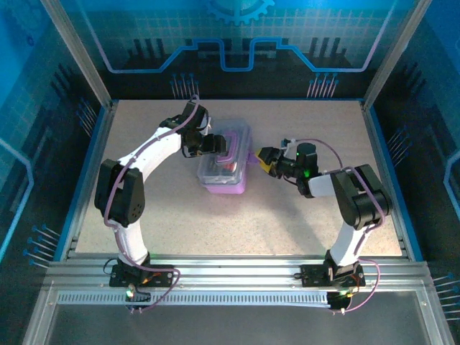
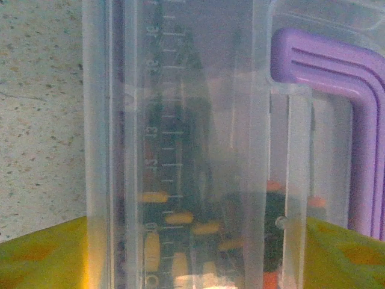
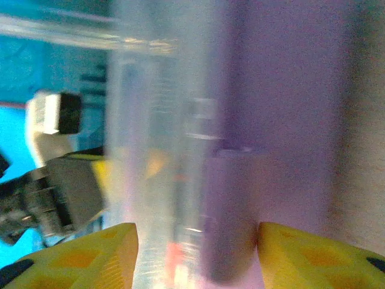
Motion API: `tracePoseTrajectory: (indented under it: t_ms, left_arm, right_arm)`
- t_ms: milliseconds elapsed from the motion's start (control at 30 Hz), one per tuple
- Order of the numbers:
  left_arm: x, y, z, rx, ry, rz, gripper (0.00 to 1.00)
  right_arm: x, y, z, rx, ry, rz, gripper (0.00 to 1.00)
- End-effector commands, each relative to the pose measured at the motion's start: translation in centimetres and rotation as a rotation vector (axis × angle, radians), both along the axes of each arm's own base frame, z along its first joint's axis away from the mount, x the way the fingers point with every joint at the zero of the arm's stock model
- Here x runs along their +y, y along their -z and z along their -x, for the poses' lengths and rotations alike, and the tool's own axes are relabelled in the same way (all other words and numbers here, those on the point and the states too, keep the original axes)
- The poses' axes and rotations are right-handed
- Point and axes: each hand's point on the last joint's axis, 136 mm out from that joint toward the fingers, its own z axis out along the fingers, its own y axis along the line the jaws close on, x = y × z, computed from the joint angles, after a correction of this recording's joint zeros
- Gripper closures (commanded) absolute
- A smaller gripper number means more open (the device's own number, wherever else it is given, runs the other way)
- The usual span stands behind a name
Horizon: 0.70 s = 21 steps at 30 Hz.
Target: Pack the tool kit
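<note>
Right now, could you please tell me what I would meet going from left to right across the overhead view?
left arm → purple case → right hand → right arm

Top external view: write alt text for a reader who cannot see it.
A purple tool kit case with a clear lid lies on the table. The left tool is at its left side, the right tool its right side.
</note>
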Motion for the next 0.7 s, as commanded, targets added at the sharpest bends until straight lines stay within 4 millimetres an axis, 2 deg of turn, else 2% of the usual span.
tracePoseTrajectory:
  t_ms: [0, 200, 333, 467, 533, 600, 667]
  left_arm:
    - [-1.3, 6.1, 4.5, 0.246, 0.062, -0.021, 0.56]
    - [-1.5, 6.1, 4.5, 0.248, 0.065, -0.013, 0.56]
    - [-1.5, 6.3, 4.6, 0.252, 0.062, -0.012, 0.56]
    - [-1.2, 6.7, 4.6, 0.261, 0.052, -0.033, 0.56]
    - [-1.1, 6.9, 4.6, 0.263, 0.05, -0.044, 0.56]
    - [-0.9, 7.1, 4.7, 0.267, 0.046, -0.059, 0.57]
    - [-0.8, 7.4, 4.7, 0.269, 0.045, -0.066, 0.59]
  right_arm:
    - [2.7, -5.7, 1.0, -0.205, -0.13, -0.029, 0.45]
    - [3.5, -4.1, -0.1, -0.17, -0.147, -0.031, 0.45]
    - [2.3, -4.9, -0.2, -0.18, -0.131, -0.061, 0.45]
    - [-0.3, -7.3, 0.0, -0.229, -0.09, -0.029, 0.45]
    - [-2.1, -7.7, 0.1, -0.238, -0.053, 0.012, 0.44]
    - [-4.0, -6.9, 0.0, -0.228, -0.003, 0.074, 0.44]
    - [-6.0, -5.0, -0.3, -0.177, 0.049, 0.124, 0.46]
